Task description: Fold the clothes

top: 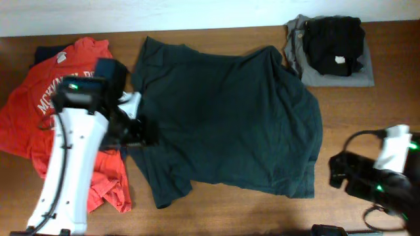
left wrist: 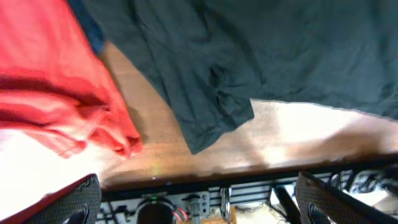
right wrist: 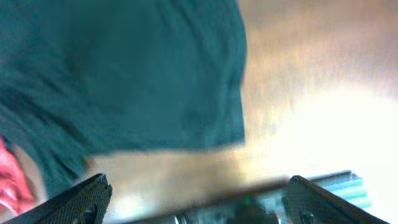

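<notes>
The big, very dark green cotton T-shirt [top: 230, 118] lies spread out in the middle of the brown wooden table [top: 367, 124]. It is not folded. It has some wrinkles, and one short sleeve [top: 164, 183] points toward the near edge of the table.

The left claw [top: 141, 131] sits at the left edge of the dark shirt, right where it meets the red T-shirt with white letters [top: 39, 111]. In the left wrist view its two fingers [left wrist: 81, 199] stand far apart, so it is wide open and holds nothing.

The right claw [top: 339, 172] is over bare table, just beside the dark shirt's bottom right corner. Its fingers [right wrist: 81, 199] are spread wide too, and empty. That view is blurry, so the small red patch at its left edge is probably the red shirt.

A folded grey cloth [top: 357, 72] with a black bundle [top: 335, 39] on top rests in the far right corner.
</notes>
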Controlling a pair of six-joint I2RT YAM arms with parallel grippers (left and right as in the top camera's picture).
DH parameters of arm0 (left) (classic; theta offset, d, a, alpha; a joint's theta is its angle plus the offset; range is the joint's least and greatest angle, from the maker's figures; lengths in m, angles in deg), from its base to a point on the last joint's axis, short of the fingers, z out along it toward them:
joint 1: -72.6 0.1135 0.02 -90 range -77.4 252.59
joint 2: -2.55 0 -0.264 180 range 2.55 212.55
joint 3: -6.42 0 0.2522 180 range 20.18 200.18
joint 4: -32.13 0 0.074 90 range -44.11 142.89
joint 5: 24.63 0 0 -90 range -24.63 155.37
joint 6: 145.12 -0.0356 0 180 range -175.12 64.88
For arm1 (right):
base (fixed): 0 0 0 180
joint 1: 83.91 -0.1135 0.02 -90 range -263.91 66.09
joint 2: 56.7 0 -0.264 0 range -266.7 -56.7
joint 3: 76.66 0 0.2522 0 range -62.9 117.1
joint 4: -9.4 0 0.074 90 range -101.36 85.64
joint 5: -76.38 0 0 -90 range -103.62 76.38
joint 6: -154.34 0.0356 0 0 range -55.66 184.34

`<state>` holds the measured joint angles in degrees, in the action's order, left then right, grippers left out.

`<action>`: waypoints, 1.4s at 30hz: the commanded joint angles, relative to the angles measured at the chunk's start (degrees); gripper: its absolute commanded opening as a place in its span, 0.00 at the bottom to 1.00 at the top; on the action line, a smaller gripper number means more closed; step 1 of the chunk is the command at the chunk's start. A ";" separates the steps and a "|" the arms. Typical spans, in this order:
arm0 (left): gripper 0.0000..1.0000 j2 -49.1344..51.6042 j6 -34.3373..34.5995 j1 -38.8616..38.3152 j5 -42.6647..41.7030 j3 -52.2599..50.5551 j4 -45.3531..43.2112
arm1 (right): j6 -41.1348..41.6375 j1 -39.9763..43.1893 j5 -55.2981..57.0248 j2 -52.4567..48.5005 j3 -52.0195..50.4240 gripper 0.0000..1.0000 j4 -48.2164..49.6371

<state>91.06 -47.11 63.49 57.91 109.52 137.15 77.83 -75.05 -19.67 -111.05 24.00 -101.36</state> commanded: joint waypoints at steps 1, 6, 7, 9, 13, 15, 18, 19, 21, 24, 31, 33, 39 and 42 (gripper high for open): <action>0.97 -3.39 5.40 -5.22 -0.72 -11.26 -3.30 | 2.03 0.26 3.78 -1.29 -7.19 0.96 -0.04; 0.89 -5.40 10.03 -13.38 -3.85 -26.56 -12.11 | 2.01 0.26 4.35 -5.84 -9.01 0.96 2.73; 0.85 -5.38 10.05 -15.76 -7.08 -31.04 -15.50 | 2.01 0.26 4.31 -7.26 -9.01 0.96 3.61; 0.82 -5.38 11.34 -18.25 -7.74 -35.80 -19.06 | 1.99 0.26 4.04 -8.76 -9.01 0.96 4.28; 0.81 -5.38 13.40 -19.63 -6.75 -40.94 -23.10 | 1.73 0.20 3.69 -11.06 -9.01 0.96 5.27; 0.79 -5.38 13.90 -19.63 -3.41 -43.52 -26.38 | 1.36 0.20 3.69 -11.72 -9.01 0.96 6.36; 0.73 -5.27 16.92 -19.63 -0.46 -46.66 -31.04 | 1.38 0.20 3.67 -11.82 -9.01 0.96 7.50; 0.70 -5.18 17.77 -19.63 0.02 -48.39 -33.68 | 1.36 0.20 3.67 -11.82 -9.01 0.96 7.78; 0.62 -5.05 18.36 -19.63 0.09 -49.83 -35.93 | 1.36 0.20 3.69 -11.82 -9.01 0.96 7.93; 0.57 -4.90 21.64 -19.63 1.36 -50.27 -36.83 | 0.31 0.20 3.52 -11.82 -9.01 0.96 8.15; 0.49 -4.90 24.06 -19.61 1.62 -50.12 -37.86 | 0.31 0.20 3.48 -11.82 -9.01 0.96 8.94; 0.46 -4.90 27.71 -19.56 2.27 -49.48 -36.06 | 0.28 0.20 3.28 -11.82 -9.01 0.96 8.96; 0.47 -4.96 34.80 -17.42 2.89 -49.33 -40.26 | -0.22 0.20 3.08 -11.82 -9.01 0.96 9.05; 0.48 -4.96 34.82 -16.37 5.73 -49.33 -42.93 | -0.83 0.20 3.02 -11.91 -9.01 0.96 9.05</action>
<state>86.43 -14.96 46.01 60.07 59.51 95.95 77.77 -75.05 -16.65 -122.79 14.84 -92.50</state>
